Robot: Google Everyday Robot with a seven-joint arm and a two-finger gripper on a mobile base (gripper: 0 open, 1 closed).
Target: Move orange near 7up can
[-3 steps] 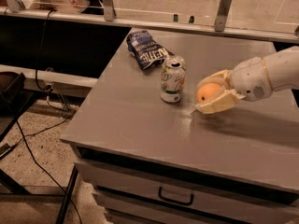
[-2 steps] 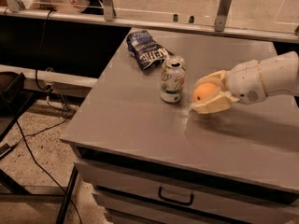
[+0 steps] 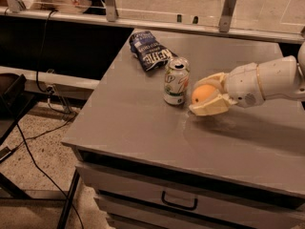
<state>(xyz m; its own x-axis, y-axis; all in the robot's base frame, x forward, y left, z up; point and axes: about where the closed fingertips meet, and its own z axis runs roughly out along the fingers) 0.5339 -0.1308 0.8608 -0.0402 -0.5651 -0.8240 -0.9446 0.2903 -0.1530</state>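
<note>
The 7up can [image 3: 176, 81] stands upright on the grey table [image 3: 143, 123], white and green with a silver top. The orange [image 3: 203, 94] is just right of the can, a small gap between them. My gripper [image 3: 208, 95] reaches in from the right on a white arm [image 3: 267, 80]. Its cream fingers [image 3: 209, 109] are opening around the orange, one above and one below. The orange sits low, at or just above the table top.
A dark blue chip bag [image 3: 150, 55] with white lettering lies behind the can at the table's back left. A drawer with a handle [image 3: 178, 204] is under the table front. Cables [image 3: 33, 142] trail on the floor to the left.
My gripper has carried the orange a little to the left, closer to the can. The can and the chip bag have not moved.
</note>
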